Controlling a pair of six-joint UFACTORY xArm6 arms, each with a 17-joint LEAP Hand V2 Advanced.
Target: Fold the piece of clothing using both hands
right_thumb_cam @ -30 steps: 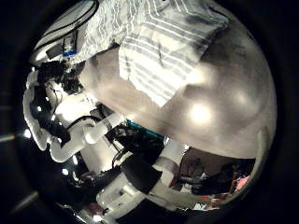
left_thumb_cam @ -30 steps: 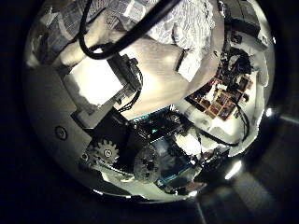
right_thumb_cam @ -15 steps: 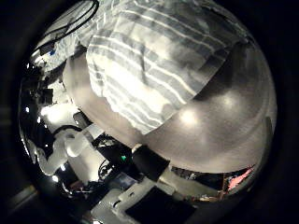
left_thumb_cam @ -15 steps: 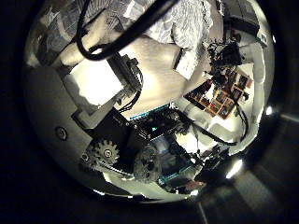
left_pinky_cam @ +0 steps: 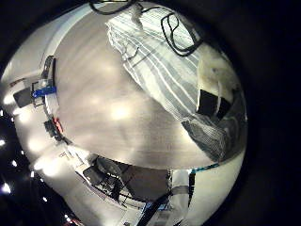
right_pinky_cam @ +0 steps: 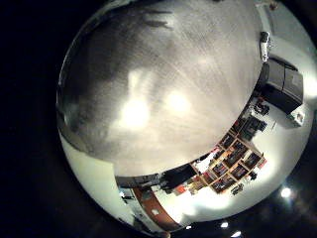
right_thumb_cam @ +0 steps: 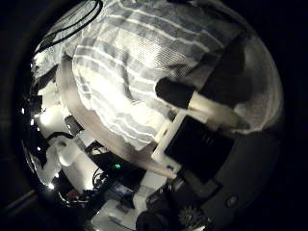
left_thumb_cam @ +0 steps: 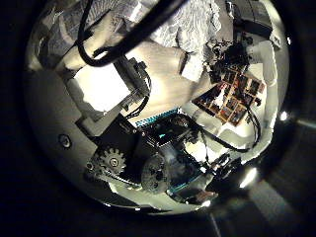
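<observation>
Bare table [left_pinky_cam: 113,113] beside the striped garment [left_pinky_cam: 169,75]; right hand's fingers [right_thumb_cam: 197,106] against the cloth.

One striped woven piece of clothing [left_pinky_cam: 174,80] is in view, lying spread along one pale, smooth-topped desk [left_pinky_cam: 103,104]. In the left little finger side palm view it runs as a single long strip; the right thumb side palm view shows the same one garment, bunched into folds and filling most of the picture.

Two robot hands can be counted across the views. The left robot hand [left_thumb_cam: 128,138] shows as blocky and geared parts in its own thumb side view. The right robot hand [right_thumb_cam: 192,125] shows as one finger [right_thumb_cam: 197,101] lying across the striped cloth.

No second garment shows on the desk in any view.
</observation>
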